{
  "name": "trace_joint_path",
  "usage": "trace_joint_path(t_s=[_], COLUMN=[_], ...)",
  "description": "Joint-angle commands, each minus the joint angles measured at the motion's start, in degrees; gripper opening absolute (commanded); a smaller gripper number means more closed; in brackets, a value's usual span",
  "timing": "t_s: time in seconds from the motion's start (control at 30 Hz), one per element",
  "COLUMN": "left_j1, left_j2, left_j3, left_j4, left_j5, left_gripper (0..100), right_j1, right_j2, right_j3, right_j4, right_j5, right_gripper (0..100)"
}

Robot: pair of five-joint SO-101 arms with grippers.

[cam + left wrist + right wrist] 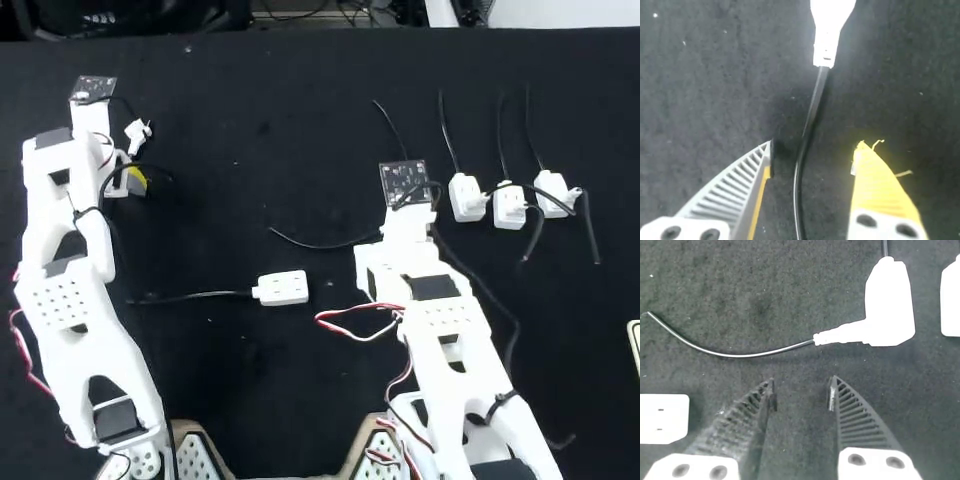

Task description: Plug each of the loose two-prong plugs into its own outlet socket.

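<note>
On the black table, the left gripper sits low with its fingers spread apart, one grey and one yellow, holding nothing. They straddle a thin black cord that runs up to a small white plug lying loose at the far left. The right gripper hovers near the middle, its fingers also parted and empty. Just beyond it, a white socket block has a white angled plug in its side. A separate white two-slot socket block lies between the arms.
</note>
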Motion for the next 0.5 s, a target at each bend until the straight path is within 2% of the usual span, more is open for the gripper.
trace_joint_path(t_s=[0.0, 0.1, 0.17, 0.37, 0.47], left_j1=[-1.1, -1.1, -1.1, -1.27, -1.19], left_j2=[1.58, 1.58, 1.58, 0.79, 0.79], left_j3=[-6.46, -6.9, -6.9, -7.78, -10.07], left_j4=[5.45, 6.51, 6.95, 7.74, 11.25], left_j5=[-0.26, -0.18, -0.18, -0.09, -0.09], left_gripper=[17, 2, 6, 3, 3], right_j1=[0.7, 0.7, 0.7, 0.88, 0.88], right_j2=[-1.98, -1.98, -1.98, -1.98, -1.98], right_j3=[-4.0, -4.0, -4.0, -4.0, -4.0], right_j4=[-0.44, -0.44, -0.44, -0.44, -0.44], right_j5=[-0.18, -0.18, -0.18, -0.18, -0.18], right_gripper=[15.9, 15.9, 15.9, 15.9, 15.9])
